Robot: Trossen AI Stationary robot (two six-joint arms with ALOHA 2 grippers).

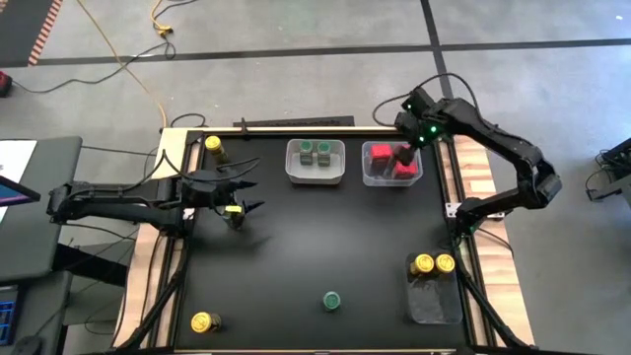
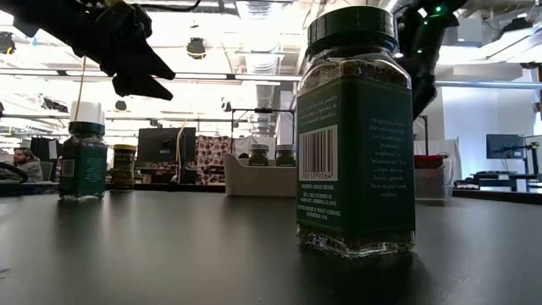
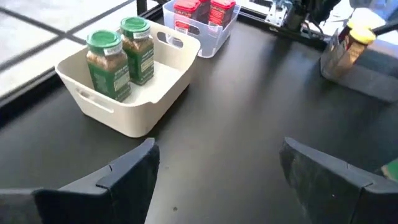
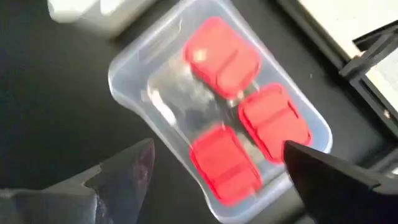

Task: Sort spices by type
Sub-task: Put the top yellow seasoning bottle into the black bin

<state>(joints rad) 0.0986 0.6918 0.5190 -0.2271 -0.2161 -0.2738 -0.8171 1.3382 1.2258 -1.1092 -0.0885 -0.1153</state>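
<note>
My right gripper [image 4: 217, 171] hangs open above a clear bin [image 4: 134, 74] holding three red boxy spices [image 4: 221, 56]; in the high view it stands over that bin [image 1: 367, 176] at the far right. Over the table's left part my left gripper [image 3: 217, 168] is open and holds nothing. A white bin [image 3: 134, 115] holds two green-lidded jars [image 3: 109, 62]. One green-lidded jar [image 1: 332, 301] stands near the front edge and another [image 2: 82, 161] below my left gripper. Yellow-lidded jars stand at the far left [image 1: 213, 148] and near left [image 1: 204, 321].
A clear bin [image 1: 434, 296] at the near right holds two yellow-lidded jars [image 1: 424, 264]. The black tabletop [image 1: 325, 227] lies bare in the middle. Wooden rails [image 1: 478, 177] frame the table's sides. Cables run over the floor beyond the far edge.
</note>
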